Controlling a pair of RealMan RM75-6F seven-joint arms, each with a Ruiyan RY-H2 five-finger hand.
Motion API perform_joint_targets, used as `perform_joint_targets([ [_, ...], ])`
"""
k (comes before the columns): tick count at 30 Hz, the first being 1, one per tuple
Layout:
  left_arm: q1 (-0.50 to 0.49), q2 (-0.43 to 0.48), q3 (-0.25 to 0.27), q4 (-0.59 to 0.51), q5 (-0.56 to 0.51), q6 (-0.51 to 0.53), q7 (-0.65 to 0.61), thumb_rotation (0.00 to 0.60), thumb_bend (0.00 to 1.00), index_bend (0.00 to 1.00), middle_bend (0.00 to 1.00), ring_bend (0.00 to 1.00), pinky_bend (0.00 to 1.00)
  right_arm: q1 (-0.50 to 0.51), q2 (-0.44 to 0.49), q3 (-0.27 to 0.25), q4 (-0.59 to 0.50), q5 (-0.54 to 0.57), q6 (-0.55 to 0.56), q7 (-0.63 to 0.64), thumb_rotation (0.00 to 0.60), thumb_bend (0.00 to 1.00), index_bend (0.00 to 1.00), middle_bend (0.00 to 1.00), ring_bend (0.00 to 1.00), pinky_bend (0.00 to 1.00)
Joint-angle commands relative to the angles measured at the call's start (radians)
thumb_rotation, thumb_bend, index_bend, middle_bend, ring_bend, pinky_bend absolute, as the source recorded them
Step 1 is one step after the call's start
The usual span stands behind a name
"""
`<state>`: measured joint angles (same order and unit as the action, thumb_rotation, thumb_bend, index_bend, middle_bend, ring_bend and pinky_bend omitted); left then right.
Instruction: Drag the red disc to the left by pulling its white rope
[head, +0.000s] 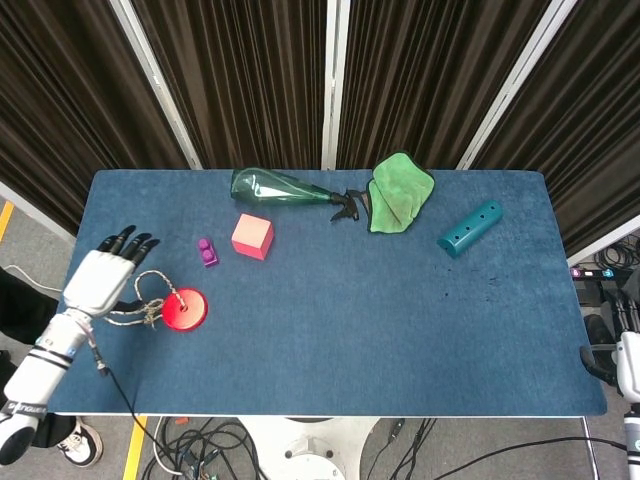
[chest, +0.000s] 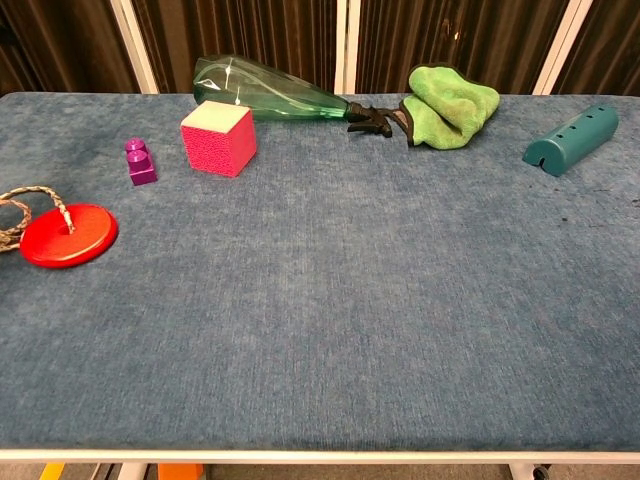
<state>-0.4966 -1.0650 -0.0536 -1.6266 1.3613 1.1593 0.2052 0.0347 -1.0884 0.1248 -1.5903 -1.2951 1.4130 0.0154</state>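
Left hand (head: 100, 280) over slack white rope (head: 140, 300), fingers (head: 128, 240) spread, holding nothing. Pinch rope near red disc (head: 184, 309), then pull leftward, low along tabletop (head: 400, 320)

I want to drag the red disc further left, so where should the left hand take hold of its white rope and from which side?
Grip the white rope on its slack loop just left of the red disc, coming down from above and from the left, where the left hand already sits. The rope lies flat on the table, so probably only a top pinch gets around it.
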Motion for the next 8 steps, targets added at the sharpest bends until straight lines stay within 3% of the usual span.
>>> perform_joint_targets([
  [1, 0.117, 0.014, 0.024, -0.042, -0.011, 0.152, 0.024, 0.600, 0.04, 0.11, 0.09, 0.00, 0.18, -0.002, -0.004, -0.002, -0.002, -0.013, 0.011, 0.001, 0.600, 0.23, 0.00, 0.00, 0.00, 0.00],
  [8, 0.280, -0.043, 0.074, -0.042, 0.040, 0.363, 0.030, 0.600, 0.04, 0.11, 0.09, 0.00, 0.17, 0.003, -0.018, -0.013, -0.019, -0.069, 0.038, -0.016, 0.600, 0.22, 0.00, 0.00, 0.00, 0.00],
])
